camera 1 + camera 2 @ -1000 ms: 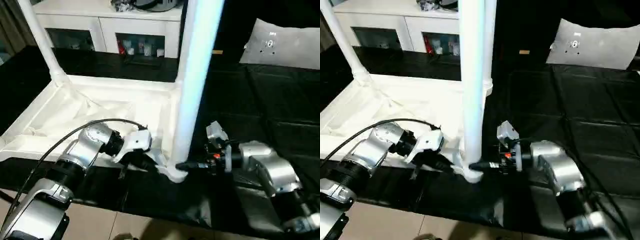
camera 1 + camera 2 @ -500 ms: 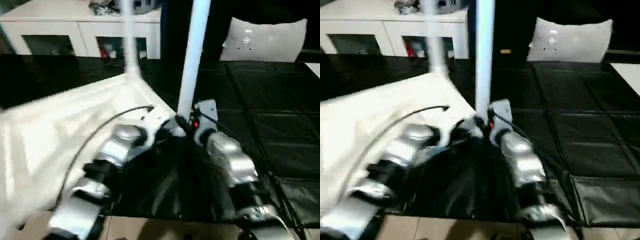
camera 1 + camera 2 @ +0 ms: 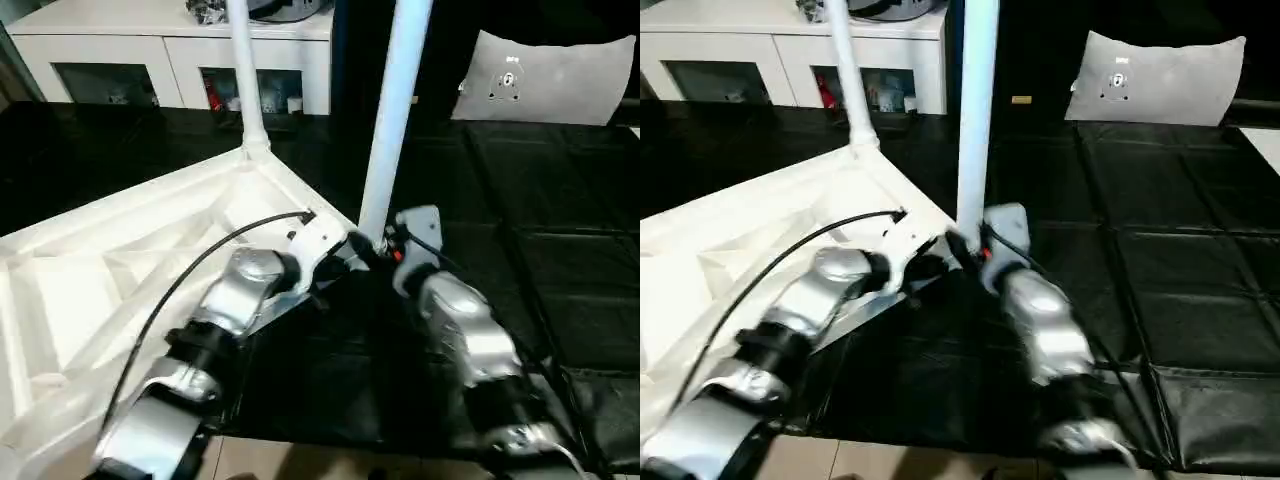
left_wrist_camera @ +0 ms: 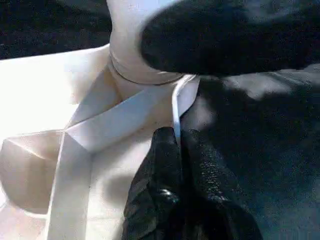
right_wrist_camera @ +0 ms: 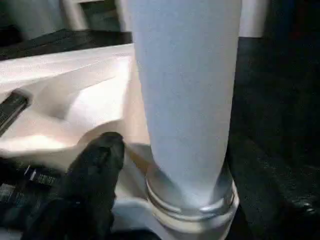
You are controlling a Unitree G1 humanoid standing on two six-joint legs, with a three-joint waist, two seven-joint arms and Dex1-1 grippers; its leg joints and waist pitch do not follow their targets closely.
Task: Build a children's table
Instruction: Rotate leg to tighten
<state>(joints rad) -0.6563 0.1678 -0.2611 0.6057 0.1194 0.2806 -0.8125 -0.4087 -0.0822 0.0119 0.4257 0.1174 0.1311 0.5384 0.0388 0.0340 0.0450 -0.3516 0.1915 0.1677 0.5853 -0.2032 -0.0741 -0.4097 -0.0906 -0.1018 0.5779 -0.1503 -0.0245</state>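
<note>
The children's table's white top [image 3: 130,270] lies upside down on the black mat, ribbed underside up. A white leg [image 3: 395,110] stands upright in the near corner socket [image 4: 145,65]. A second leg [image 3: 243,70] stands in the far corner. My left gripper [image 3: 340,250] is shut on the thin rim of the top right beside that near socket, as the left wrist view shows [image 4: 176,145]. My right gripper [image 3: 385,240] sits at the base of the near leg [image 5: 185,100], open, with one black finger [image 5: 97,175] standing a little apart from the tube.
A white cabinet [image 3: 170,50] with glass doors stands behind the mat. A pale grey cushion [image 3: 545,80] lies at the back right. The black quilted mat [image 3: 560,260] stretches to the right, and a strip of light floor [image 3: 300,465] runs along the near edge.
The table top has swung, and it now lies at a different angle to the cabinet. Both grippers have stayed at the near corner by the leg's base.
</note>
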